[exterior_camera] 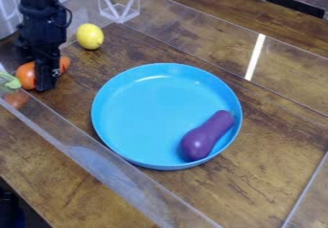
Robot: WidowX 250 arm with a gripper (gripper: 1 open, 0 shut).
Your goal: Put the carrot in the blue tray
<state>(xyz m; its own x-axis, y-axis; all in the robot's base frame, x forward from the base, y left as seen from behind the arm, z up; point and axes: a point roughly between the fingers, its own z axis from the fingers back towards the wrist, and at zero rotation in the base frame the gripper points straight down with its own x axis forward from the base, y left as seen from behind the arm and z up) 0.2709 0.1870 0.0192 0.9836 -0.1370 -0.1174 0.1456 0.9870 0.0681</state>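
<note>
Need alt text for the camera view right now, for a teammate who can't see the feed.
A black gripper points down around an orange carrot at the left edge of a wooden table. A round blue tray sits mid-table with a purple eggplant inside near its right rim; a yellow lemon lies behind.
</note>
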